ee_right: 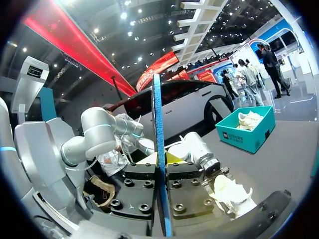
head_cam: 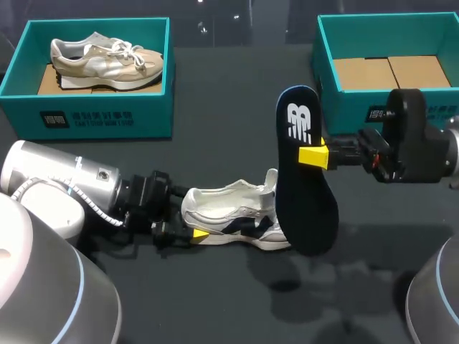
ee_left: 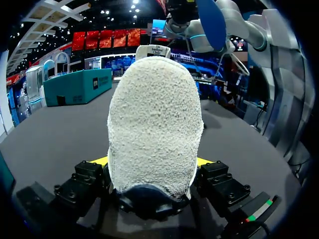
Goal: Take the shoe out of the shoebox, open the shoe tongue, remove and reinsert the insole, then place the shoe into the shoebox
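Shoe point(head_cam: 229, 211) of white colour lies on its sole near the middle of the surface point(head_cam: 215, 294), a little toward the near edge, with its toe pointing to the right edge. The left hand point(ee_left: 152, 162) is clenched on the heel of the shoe, one yellow tip on each side. The insole point(head_cam: 305, 190), dark blue, is out of the shoe and stands almost upright in the air over the toe end. I cannot tell if its lower end touches the shoe. The right hand point(ee_right: 160, 159) is grasping the insole from both sides.

The left shoebox point(head_cam: 93, 107) stands at the far left corner with a beige shoe point(head_cam: 104, 61) inside. The right shoebox point(head_cam: 351, 111) stands at the far right corner, and its cardboard bottom is visible. A wide strip of surface lies between the two boxes, and another between the shoe and the near edge.
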Robot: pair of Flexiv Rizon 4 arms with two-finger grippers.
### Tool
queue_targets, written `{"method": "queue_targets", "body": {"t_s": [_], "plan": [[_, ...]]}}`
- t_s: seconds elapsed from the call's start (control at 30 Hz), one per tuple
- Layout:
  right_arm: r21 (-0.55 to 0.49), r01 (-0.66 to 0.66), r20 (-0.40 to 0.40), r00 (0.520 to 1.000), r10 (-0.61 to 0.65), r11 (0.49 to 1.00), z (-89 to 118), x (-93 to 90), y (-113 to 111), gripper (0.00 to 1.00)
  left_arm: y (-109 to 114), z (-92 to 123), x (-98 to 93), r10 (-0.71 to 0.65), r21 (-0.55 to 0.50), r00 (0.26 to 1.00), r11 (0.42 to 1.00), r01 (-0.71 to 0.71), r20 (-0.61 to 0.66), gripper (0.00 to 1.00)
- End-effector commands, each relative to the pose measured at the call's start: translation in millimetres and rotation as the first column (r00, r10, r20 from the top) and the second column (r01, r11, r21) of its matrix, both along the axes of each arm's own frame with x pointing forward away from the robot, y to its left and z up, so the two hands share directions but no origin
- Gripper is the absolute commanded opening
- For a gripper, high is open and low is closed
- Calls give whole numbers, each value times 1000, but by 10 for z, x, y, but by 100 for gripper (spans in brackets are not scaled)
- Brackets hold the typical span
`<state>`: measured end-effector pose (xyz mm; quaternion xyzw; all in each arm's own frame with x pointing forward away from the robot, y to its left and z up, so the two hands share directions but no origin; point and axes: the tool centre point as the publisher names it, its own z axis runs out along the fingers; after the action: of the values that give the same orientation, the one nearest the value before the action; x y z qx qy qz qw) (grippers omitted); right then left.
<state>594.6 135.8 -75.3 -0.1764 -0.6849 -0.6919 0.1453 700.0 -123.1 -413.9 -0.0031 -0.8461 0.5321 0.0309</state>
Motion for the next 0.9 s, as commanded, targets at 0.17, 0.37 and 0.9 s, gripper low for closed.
{"method": "queue_targets", "body": {"t_s": [0.17, 0.37, 0.9], "plan": [[-2, 4, 0, 1000, -4, 1000, -5, -24, 0, 0, -37, 12, 2, -14, 10, 1000, 1000, 14, 17, 9], [-2, 4, 0, 1000, -4, 1000, -5, -24, 0, 0, -16, 39, -20, -7, 47, 1000, 999, 6, 21, 100], [-2, 4, 0, 1000, -4, 1000, -5, -24, 0, 0, 220, 147, -11, 8, 290, 999, 957, -20, 41, 100]]}}
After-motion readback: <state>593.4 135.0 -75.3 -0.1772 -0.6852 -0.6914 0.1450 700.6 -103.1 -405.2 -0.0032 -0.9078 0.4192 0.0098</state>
